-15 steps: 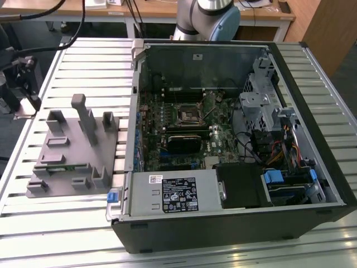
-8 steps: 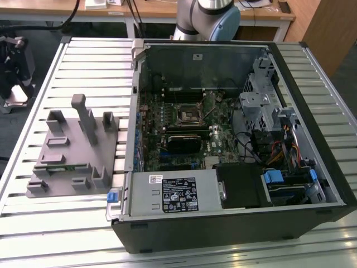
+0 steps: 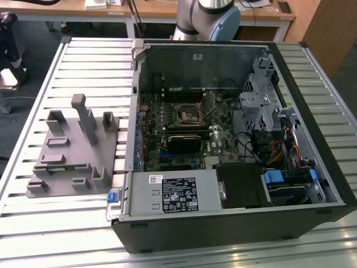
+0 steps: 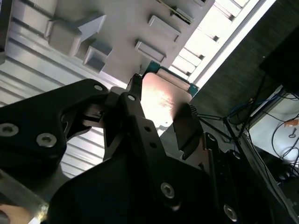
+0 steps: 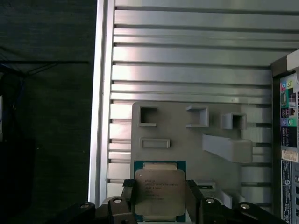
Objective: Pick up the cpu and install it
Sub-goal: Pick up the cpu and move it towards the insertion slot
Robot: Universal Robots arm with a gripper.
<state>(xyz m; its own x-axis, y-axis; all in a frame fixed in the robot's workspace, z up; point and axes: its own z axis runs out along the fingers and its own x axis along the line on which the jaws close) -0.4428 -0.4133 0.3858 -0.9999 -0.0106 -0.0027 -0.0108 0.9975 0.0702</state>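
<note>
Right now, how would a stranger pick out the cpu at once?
On the ribbed metal table lies a grey holder plate. In both wrist views the tool grips the cpu above it. Among grey blocks, it alone is thin, square, silver-topped.

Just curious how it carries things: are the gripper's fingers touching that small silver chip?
Touching. In the first wrist view the fingers of the gripper sit flush against opposite edges of the cpu, with no gap showing.
</note>
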